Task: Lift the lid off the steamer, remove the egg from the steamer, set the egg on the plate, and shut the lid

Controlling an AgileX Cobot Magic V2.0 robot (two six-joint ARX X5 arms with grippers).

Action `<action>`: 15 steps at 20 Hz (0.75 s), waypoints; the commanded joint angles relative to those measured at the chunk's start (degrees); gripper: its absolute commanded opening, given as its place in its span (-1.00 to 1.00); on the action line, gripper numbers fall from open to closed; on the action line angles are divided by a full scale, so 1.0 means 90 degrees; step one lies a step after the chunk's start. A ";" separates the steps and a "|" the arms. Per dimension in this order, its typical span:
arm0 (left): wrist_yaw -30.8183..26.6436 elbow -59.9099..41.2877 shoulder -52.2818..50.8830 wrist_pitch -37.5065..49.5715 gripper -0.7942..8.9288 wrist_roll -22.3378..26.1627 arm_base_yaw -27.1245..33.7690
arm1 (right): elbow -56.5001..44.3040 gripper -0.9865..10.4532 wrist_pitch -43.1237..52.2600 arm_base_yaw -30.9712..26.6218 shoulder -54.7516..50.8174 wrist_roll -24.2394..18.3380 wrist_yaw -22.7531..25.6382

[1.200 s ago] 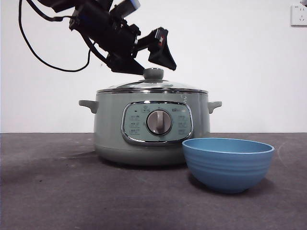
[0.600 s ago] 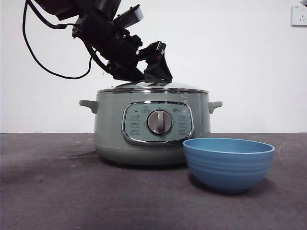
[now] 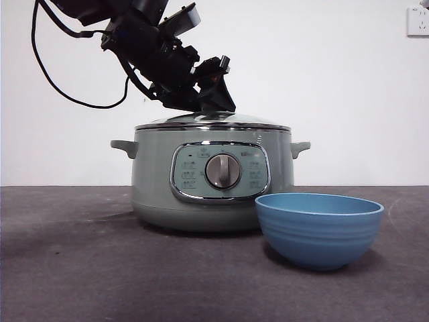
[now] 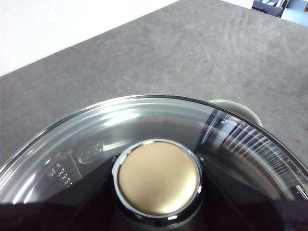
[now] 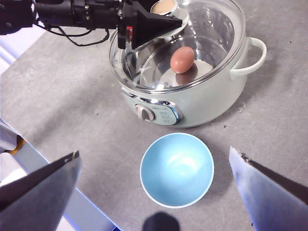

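The sage-green steamer point(image 3: 211, 178) point(image 5: 216, 96) stands mid-table with the glass lid point(image 3: 214, 122) point(image 4: 144, 115) point(image 5: 211, 24) resting on it. Through the glass, the right wrist view shows a brown egg point(image 5: 183, 59) lying inside. My left gripper point(image 3: 211, 100) point(image 4: 158, 202) point(image 5: 154, 21) reaches in from the upper left, its jaws closed against both sides of the lid's knob point(image 4: 158, 177). The blue plate point(image 3: 318, 228) point(image 5: 176, 169), bowl-shaped, sits empty in front of the steamer to the right. High above it, my right gripper point(image 5: 154, 151) hangs open and holds nothing.
The left arm's black cable point(image 3: 60, 87) loops down at the upper left. A wall socket point(image 3: 417, 20) sits at the top right corner. Grey tabletop point(image 3: 80, 268) stretches around the steamer and the plate.
The left gripper dropped from above the lid onto its knob, and its jaws drew together around it. The lid, steamer and plate have not moved.
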 commanded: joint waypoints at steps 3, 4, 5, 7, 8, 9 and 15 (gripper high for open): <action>-0.0007 -0.0010 -0.0629 0.0182 -0.85 -0.0041 0.0007 | 0.0022 0.22 0.0044 0.0019 -0.0002 -0.0029 -0.0005; -0.0007 0.0000 -0.0716 0.0180 -0.85 -0.0041 0.0007 | 0.0022 0.22 0.0058 0.0019 -0.0002 -0.0029 -0.0005; -0.0007 0.0005 -0.0833 0.0172 -0.85 -0.0041 0.0007 | 0.0022 0.22 0.0087 0.0019 -0.0002 -0.0027 -0.0005; -0.0010 0.0010 -0.1112 0.0027 -0.85 -0.0041 0.0041 | 0.0022 0.22 0.0117 0.0019 -0.0002 -0.0024 -0.0005; -0.0039 0.0010 -0.1311 -0.0129 -0.85 -0.0041 0.0058 | 0.0022 0.22 0.0153 0.0019 0.0000 -0.0022 -0.0005; -0.0083 0.0010 -0.1520 -0.0308 -0.85 -0.0041 0.0078 | 0.0022 0.21 0.0204 0.0019 0.0010 -0.0019 -0.0005; -0.0697 0.0010 -0.3279 -0.1591 -0.85 -0.0034 0.0216 | 0.0022 0.21 0.1421 0.0046 0.0340 0.0709 -0.0007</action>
